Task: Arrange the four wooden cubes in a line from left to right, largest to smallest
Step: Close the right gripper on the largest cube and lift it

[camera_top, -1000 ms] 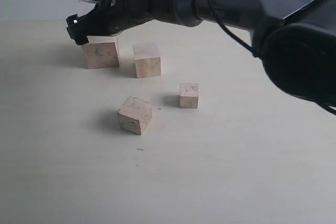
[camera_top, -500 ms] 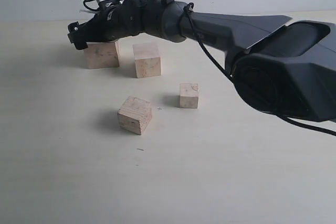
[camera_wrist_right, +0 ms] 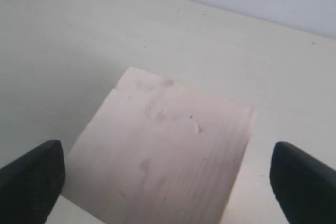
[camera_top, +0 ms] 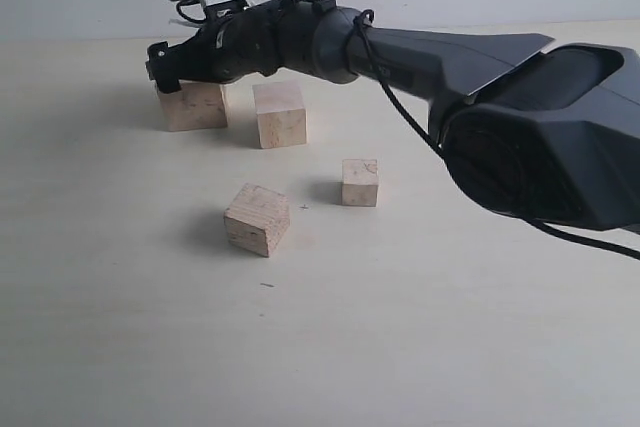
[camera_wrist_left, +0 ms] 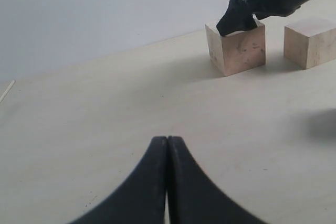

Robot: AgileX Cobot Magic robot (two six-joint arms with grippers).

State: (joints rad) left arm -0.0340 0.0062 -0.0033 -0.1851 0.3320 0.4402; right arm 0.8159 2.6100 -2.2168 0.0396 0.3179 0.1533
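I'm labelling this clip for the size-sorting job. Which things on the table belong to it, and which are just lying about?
Job: largest cube, cube beside it, tilted cube, smallest cube.
Lying about: nothing visible; only the table itself.

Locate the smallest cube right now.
In the exterior view the smallest cube stands alone near frame centre, right of the skewed cube and nearer the camera than the right-hand back cube.

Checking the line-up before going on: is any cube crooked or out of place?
Yes. The front cube is turned corner-on, while the largest cube, the second cube beside it and the smallest cube sit square. It and the smallest cube also lie forward of the back pair.
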